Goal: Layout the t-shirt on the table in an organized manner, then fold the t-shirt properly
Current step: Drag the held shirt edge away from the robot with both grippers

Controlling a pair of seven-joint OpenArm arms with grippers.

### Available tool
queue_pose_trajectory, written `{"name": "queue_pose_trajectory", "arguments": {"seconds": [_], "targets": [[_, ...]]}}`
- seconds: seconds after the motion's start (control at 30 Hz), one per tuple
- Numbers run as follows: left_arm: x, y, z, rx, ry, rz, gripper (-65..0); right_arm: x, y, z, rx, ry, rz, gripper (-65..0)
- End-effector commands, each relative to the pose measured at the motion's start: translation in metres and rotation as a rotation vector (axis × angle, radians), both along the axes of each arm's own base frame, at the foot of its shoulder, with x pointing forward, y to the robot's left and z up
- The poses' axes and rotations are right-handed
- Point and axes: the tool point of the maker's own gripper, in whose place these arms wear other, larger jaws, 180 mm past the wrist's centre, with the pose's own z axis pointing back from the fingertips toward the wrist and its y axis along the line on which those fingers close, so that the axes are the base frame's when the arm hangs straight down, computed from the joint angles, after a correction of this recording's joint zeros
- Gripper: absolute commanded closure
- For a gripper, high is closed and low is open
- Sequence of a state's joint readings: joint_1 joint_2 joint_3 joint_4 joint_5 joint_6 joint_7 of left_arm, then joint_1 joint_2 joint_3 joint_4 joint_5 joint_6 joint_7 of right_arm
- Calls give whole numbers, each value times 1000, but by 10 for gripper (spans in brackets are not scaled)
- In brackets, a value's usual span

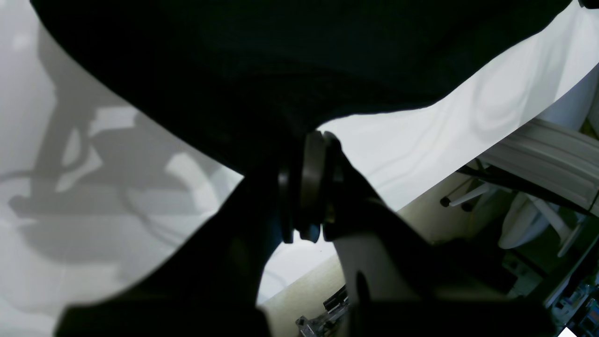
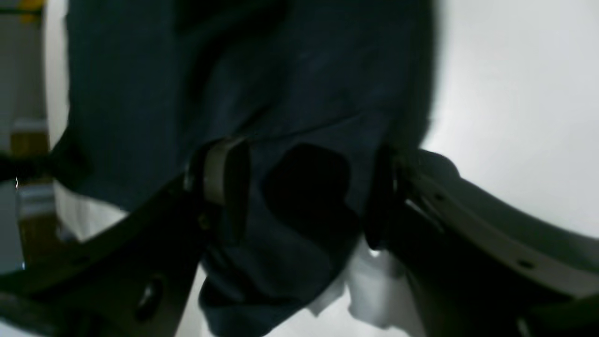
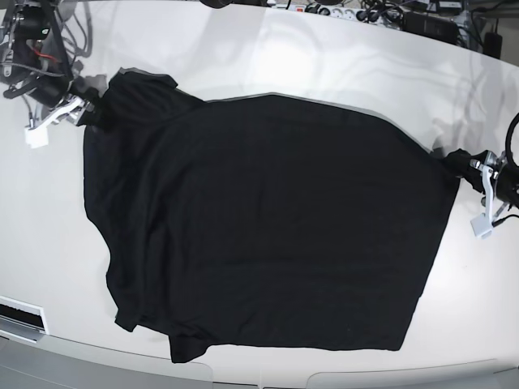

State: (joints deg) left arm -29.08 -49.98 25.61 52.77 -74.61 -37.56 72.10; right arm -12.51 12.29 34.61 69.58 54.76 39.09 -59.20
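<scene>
White table [image 3: 340, 57], plain black t-shirt [image 3: 268, 227], no writing

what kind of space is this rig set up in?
Probably a robotics lab or workshop, not a home. A big glossy white table carries the t-shirt, power strips and cables crowd its far edge, and the left wrist view shows equipment on the floor.

The base view looks down at a slant on the table [image 3: 340, 57]. Both wrist views sit close behind their fingers, sharing the shirt [image 3: 268, 227].
</scene>
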Motion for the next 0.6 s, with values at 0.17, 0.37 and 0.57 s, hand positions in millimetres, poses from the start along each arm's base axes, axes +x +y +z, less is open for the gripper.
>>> {"name": "queue_pose_trajectory", "arguments": {"seconds": [0.17,0.37,0.57], "targets": [[10,8,14,5,-40,11,0,-1,-3,5,0,1,37,0],[29,10,32,4,-96,16,0,9,-3,45,34,-71,127,0],[64,12,75,-19,-203,27,0,24,-15,83,-96,-165,214,0]]}}
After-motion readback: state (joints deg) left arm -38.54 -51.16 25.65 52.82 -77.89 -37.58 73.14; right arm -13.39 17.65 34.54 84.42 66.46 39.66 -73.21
